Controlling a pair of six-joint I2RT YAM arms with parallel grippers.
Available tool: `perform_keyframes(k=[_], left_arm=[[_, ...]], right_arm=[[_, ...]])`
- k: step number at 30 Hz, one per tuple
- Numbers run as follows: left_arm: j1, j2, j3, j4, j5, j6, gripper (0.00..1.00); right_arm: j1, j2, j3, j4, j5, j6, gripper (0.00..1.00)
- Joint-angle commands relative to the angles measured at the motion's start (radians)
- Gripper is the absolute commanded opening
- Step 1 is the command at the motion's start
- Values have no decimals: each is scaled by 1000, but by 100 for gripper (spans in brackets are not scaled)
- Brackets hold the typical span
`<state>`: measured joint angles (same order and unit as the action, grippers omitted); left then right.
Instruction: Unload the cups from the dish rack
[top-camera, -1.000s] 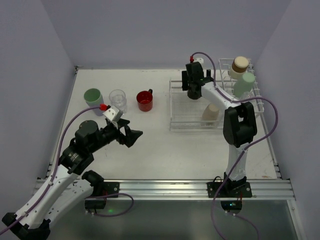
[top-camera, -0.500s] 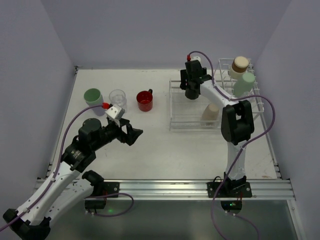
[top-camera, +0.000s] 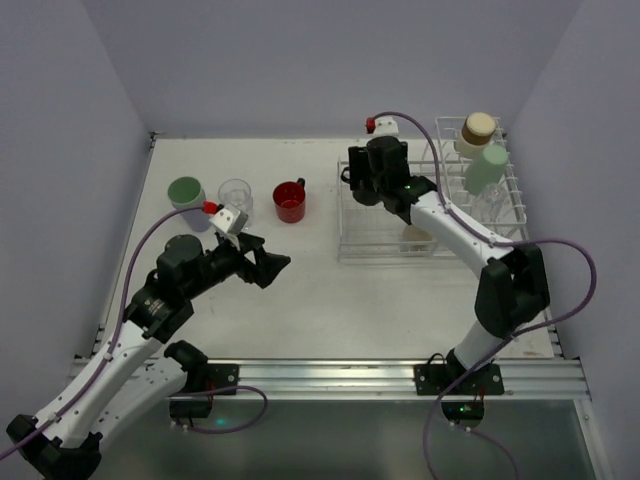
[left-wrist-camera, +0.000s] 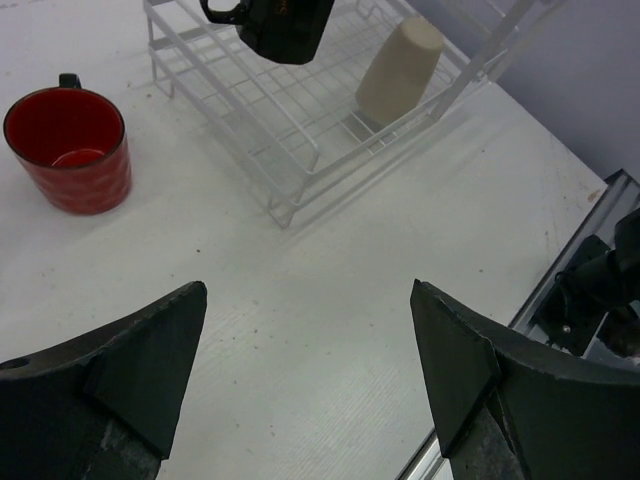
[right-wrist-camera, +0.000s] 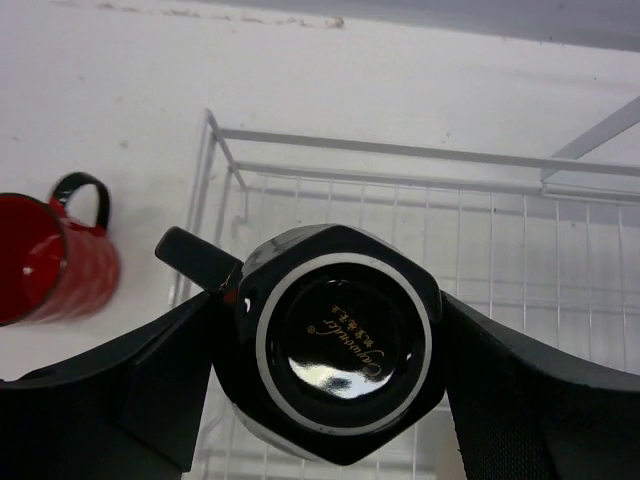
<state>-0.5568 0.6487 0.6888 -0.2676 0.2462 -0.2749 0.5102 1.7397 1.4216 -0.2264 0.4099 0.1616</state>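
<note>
Over dish rack (left-wrist-camera: 300, 140), right claw (top-camera: 373, 184) grips black mug (right-wrist-camera: 340, 345); left claw (left-wrist-camera: 308, 300) agape.

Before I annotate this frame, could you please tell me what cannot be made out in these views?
Black mug: the right wrist view shows only its underside, with base lettering too small to read; the left wrist view crops it at the top edge.
Tan cup: in the top view, mostly hidden behind the right arm.

White table (top-camera: 330, 290) — pale lavender walls (top-camera: 300, 60)
</note>
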Motion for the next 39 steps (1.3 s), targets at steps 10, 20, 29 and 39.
perform_keyframes(k=[10,20,29,39], left_arm=[[-2,84,-95,494,191,-279,87],[-5,319,-100,863,310,-483,87],[-38,384,-101,990,321,-544,78],[-51,341,-101,995,260,-505,0]], right_arm=[[25,-570,-321,363,-286,359,24],[60,-747,-625,657,-632,687,25],[105,-706,-688,803,-710,799,26],[142,-611,-731,996,-763,935,42]])
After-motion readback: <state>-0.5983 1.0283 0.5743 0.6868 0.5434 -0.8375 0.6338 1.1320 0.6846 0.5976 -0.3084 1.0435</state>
